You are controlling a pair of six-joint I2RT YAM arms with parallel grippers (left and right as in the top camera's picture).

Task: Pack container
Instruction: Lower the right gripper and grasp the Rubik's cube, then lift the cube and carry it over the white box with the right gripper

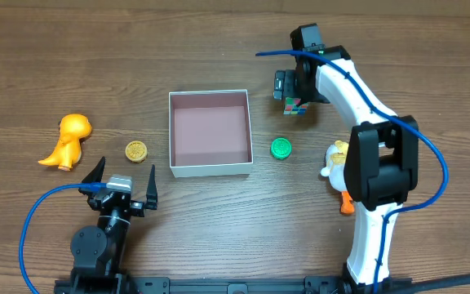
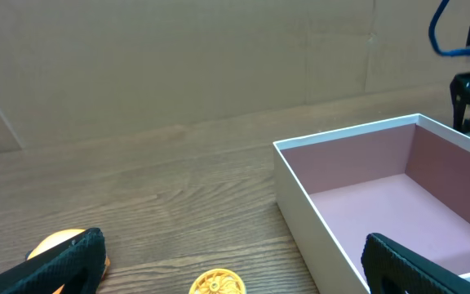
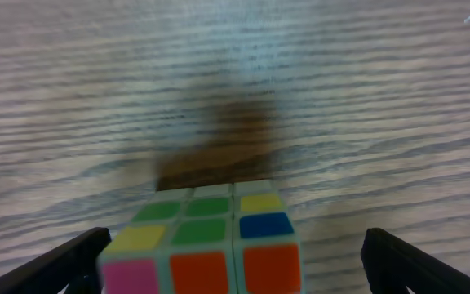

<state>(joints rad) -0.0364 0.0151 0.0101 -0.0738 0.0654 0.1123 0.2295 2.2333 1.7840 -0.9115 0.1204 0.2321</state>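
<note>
Multicoloured, the puzzle cube [image 3: 210, 245] sits between our right gripper's [image 3: 235, 273] wide-spread fingers, untouched. The empty container [image 1: 209, 169] lies well left of those fingers. Our left gripper [image 1: 124, 184], equally wide and holding nothing, is nearer it.

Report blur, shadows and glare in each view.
Right wrist: cube and table soft, a dark shadow behind the cube. Left wrist: container sharp, left claw's fingers blurred at the bottom edge. Overhead: sharp, a pale sheen on the table at the front centre.
</note>
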